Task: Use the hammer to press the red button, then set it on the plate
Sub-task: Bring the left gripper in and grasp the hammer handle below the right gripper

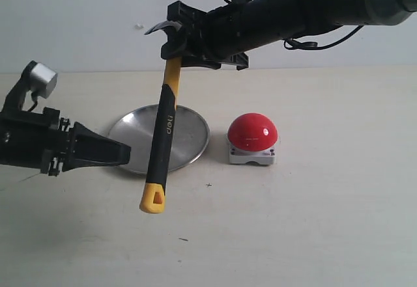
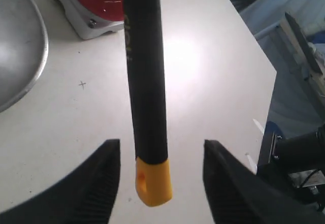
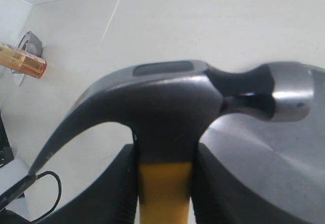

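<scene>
Right gripper (image 1: 174, 58) clamped just under the dark steel head of the yellow-and-black claw hammer (image 1: 163, 131). Handle hangs over the dull silver round plate (image 1: 190, 137), near the glossy red dome button (image 1: 253, 131). Left gripper (image 1: 121, 151) spread, flanking the handle end without contact. Judged rigid and head-heavy, so hold near the head.

Black arms (image 1: 300, 7), silver joint cap (image 1: 40, 79), ribbed dark jaws

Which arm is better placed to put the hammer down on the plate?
Right. The right hand grips the hammer just under the head, with the handle hanging close to the plate. The left hand is open and holds nothing.
</scene>
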`<move>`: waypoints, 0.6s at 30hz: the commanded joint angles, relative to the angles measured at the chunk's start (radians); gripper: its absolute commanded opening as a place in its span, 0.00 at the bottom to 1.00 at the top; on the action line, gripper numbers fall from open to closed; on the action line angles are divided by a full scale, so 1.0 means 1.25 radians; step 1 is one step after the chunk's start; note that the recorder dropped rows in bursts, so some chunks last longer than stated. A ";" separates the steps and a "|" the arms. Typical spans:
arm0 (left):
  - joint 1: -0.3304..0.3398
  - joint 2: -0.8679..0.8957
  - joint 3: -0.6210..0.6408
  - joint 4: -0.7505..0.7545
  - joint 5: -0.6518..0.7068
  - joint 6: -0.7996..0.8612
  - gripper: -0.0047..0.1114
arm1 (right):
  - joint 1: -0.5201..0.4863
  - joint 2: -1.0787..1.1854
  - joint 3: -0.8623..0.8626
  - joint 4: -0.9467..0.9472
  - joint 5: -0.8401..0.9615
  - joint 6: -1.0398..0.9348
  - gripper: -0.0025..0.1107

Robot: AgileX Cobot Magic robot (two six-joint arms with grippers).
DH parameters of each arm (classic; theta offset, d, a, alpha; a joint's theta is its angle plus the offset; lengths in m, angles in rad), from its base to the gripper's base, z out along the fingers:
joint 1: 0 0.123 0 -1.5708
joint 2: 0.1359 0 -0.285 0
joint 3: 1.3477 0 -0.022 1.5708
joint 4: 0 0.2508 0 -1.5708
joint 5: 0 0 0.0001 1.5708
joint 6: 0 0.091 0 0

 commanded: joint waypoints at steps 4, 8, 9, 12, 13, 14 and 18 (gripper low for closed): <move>-0.103 0.001 -0.055 0.031 0.167 -0.067 0.59 | -0.001 -0.015 -0.004 0.026 -0.021 0.001 0.02; -0.140 0.001 -0.061 0.027 0.239 -0.065 0.59 | -0.001 -0.015 -0.004 0.026 -0.023 0.001 0.02; -0.144 0.001 -0.061 0.024 0.253 -0.063 0.59 | -0.001 -0.015 -0.004 0.026 -0.023 0.001 0.02; -0.162 0.001 -0.061 0.017 0.295 -0.063 0.59 | -0.001 -0.015 -0.004 0.026 -0.023 0.001 0.02; -0.168 0.001 -0.061 0.012 0.306 -0.063 0.59 | -0.001 -0.015 -0.004 0.026 -0.023 0.001 0.02; -0.174 0.001 -0.061 0.008 0.319 -0.063 0.59 | -0.001 -0.015 -0.004 0.026 -0.023 0.001 0.02; -0.203 0.001 -0.076 0.001 0.338 -0.063 0.59 | -0.001 -0.015 -0.004 0.026 -0.021 0.001 0.02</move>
